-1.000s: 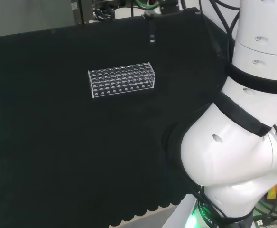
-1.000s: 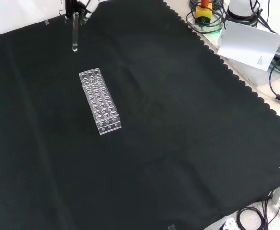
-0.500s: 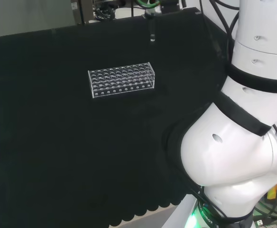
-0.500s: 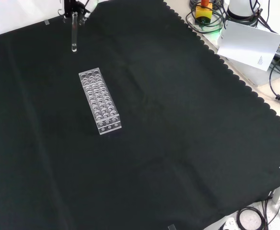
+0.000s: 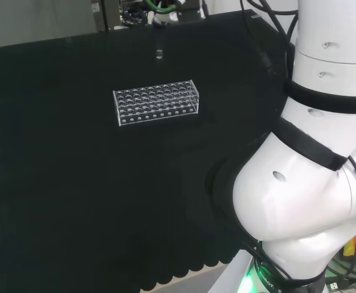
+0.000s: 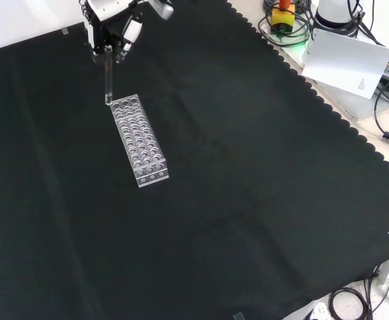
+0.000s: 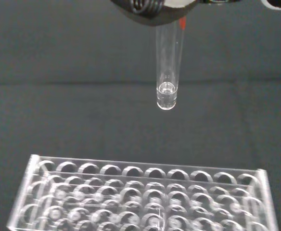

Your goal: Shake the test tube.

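Swinging across from a moment ago, hand (image 6: 111, 30) pinches the upright test tube (image 6: 107, 77) above the rack's (image 6: 139, 139) far end — shake apparently underway.

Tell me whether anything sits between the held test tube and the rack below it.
Nothing visible does. The robot hand holds the test tube upright in the air, and the wrist view shows bare black cloth between the tube's bottom and the clear rack.
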